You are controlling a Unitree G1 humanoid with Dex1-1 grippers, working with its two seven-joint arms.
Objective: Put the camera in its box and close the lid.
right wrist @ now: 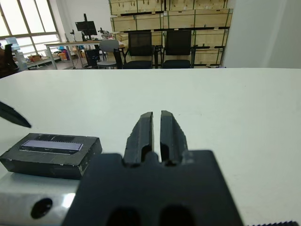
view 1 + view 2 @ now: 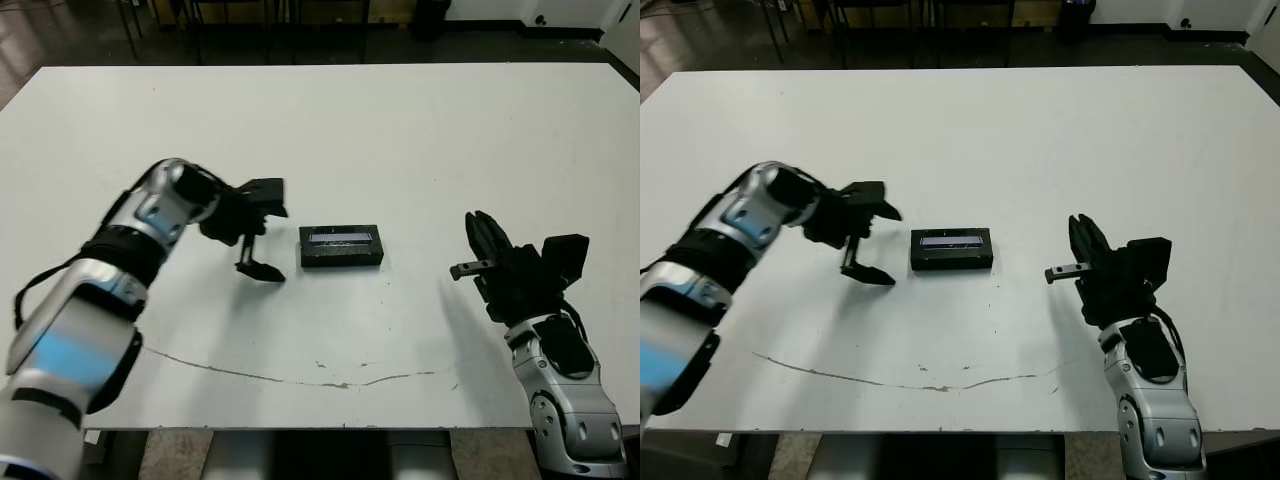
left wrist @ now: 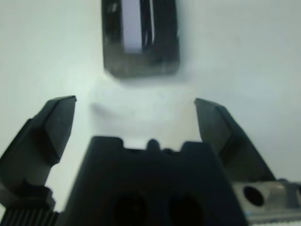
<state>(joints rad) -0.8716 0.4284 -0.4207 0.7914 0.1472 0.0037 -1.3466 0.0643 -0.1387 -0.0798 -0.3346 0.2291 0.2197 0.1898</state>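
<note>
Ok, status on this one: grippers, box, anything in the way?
Left gripper open, empty, beside the box. Right gripper shut, empty, clear. Lid on box; camera not visible. Nothing in the way.

no readable text, label, brand or number found anywhere; only a plain pale strip seen on the lid (image 2: 341,238), without legible marks.

lid (image 2: 341,245) closed on box mid-table, bare white table (image 2: 400,140) all round it; left gripper (image 2: 259,262) just beside its left end, jaws spread; right gripper (image 2: 487,255) well apart, fingers together
</note>
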